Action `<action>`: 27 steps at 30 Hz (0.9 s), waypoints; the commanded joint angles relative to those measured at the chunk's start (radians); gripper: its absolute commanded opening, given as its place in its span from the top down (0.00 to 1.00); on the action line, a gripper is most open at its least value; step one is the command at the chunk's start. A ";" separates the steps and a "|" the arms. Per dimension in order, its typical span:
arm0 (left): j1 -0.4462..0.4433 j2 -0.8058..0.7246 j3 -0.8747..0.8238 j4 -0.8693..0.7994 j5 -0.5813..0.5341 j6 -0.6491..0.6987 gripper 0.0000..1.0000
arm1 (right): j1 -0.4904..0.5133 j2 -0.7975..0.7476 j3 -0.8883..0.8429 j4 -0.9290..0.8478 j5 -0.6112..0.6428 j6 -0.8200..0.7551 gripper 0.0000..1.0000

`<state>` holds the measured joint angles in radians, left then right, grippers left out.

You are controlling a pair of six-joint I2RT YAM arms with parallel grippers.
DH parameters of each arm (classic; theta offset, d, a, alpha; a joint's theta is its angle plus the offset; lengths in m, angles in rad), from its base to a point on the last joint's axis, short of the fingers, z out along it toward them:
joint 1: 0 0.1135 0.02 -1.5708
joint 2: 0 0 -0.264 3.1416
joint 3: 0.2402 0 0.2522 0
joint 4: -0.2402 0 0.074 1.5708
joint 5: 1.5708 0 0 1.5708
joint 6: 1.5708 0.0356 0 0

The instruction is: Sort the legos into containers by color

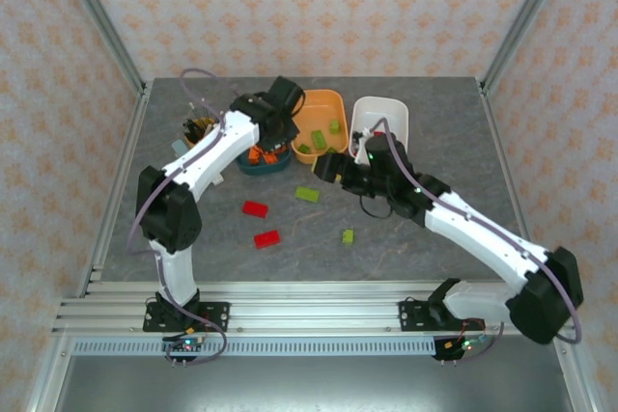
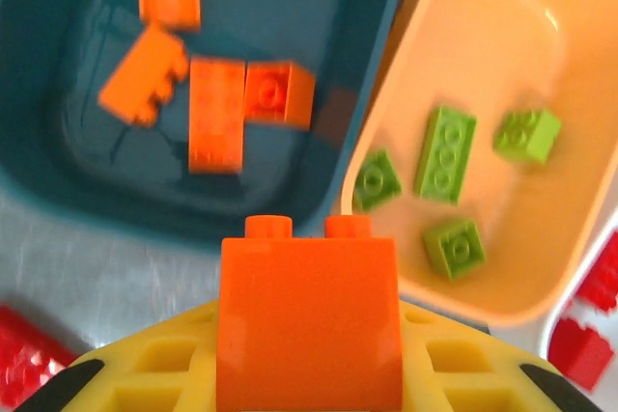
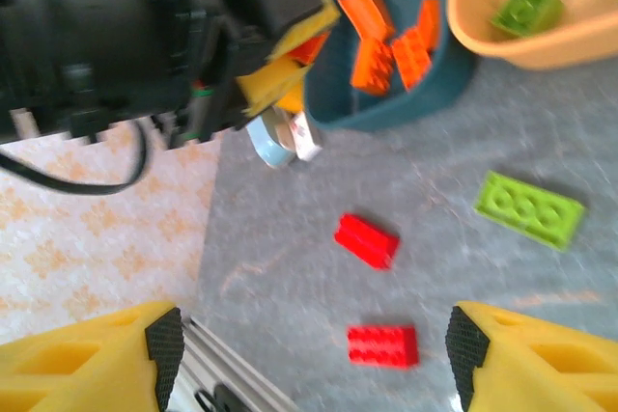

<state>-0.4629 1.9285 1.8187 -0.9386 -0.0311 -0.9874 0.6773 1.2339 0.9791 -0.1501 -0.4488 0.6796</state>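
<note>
Broadly, the grey bench (image 1: 439, 156) carried everything, with the two white arms reaching in from its near edge. At the far side three bins stood in a row, touching or nearly so: the teal bin (image 1: 261, 167) on the left, the orange bin (image 1: 319, 103) in the middle and the white bin (image 1: 386, 103) on the right. The left tool (image 1: 275, 137) hung over the near edge of the teal bin, its yellow fingers (image 2: 145, 369) closed on an orange brick (image 2: 309, 320) with the studs pointing toward the bins. The right tool (image 3: 309, 335) hovered above the open bench just in front of the orange bin, its jaws spread wide with nothing between them. In the left wrist view the teal bin held several loose orange bricks (image 2: 217, 108), the orange bin held four green bricks (image 2: 446, 153), and red bricks (image 2: 582, 352) showed at the white bin's edge. Four pieces lay loose on the bench: a flat green brick (image 1: 307, 194) nearest the bins, two red bricks (image 1: 255, 207) (image 1: 266, 238) to the left and well apart from a small green brick (image 1: 348, 235) on the right.
</note>
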 commanded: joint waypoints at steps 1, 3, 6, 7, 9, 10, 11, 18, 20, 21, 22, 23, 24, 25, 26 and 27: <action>0.054 0.135 0.120 -0.060 0.012 0.161 0.76 | -0.005 0.051 0.049 0.120 0.075 -0.002 0.26; 0.080 0.211 0.206 -0.078 0.022 0.199 0.77 | -0.007 0.077 0.041 0.220 0.133 -0.006 0.26; 0.108 0.314 0.327 -0.111 0.013 0.237 0.77 | -0.021 0.147 0.074 0.296 0.183 -0.005 0.26; 0.116 0.341 0.359 -0.120 0.003 0.246 0.77 | -0.030 0.173 0.094 0.305 0.185 0.001 0.26; 0.132 0.388 0.396 -0.124 -0.003 0.255 0.77 | -0.044 0.217 0.127 0.320 0.195 0.011 0.26; 0.140 0.406 0.405 -0.119 -0.004 0.259 0.77 | -0.051 0.236 0.142 0.331 0.197 0.015 0.26; 0.146 0.417 0.410 -0.115 -0.003 0.263 0.78 | -0.056 0.257 0.158 0.331 0.199 0.019 0.26; 0.182 0.488 0.416 -0.102 0.003 0.277 0.77 | -0.091 0.354 0.246 0.306 0.157 0.043 0.26; 0.184 0.502 0.422 -0.107 0.010 0.277 0.77 | -0.091 0.361 0.251 0.296 0.146 0.038 0.26; 0.184 0.507 0.424 -0.109 0.013 0.277 0.76 | -0.091 0.364 0.249 0.292 0.144 0.042 0.26; 0.184 0.510 0.424 -0.111 0.014 0.276 0.74 | -0.091 0.365 0.246 0.292 0.144 0.043 0.26; 0.183 0.514 0.424 -0.113 0.017 0.273 0.70 | -0.091 0.367 0.242 0.293 0.144 0.043 0.26; 0.183 0.517 0.425 -0.111 0.025 0.273 0.66 | -0.091 0.370 0.241 0.292 0.140 0.043 0.26; 0.184 0.521 0.430 -0.114 0.029 0.271 0.64 | -0.092 0.372 0.243 0.290 0.135 0.042 0.26; 0.184 0.525 0.441 -0.123 0.030 0.270 0.62 | -0.091 0.375 0.248 0.281 0.128 0.036 0.26; 0.184 0.528 0.449 -0.131 0.031 0.270 0.60 | -0.091 0.378 0.257 0.263 0.120 0.027 0.26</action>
<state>-0.2794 2.4443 2.2189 -1.0218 -0.0036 -0.7311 0.5861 1.6024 1.1992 0.1204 -0.3096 0.7143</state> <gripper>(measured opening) 0.389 0.740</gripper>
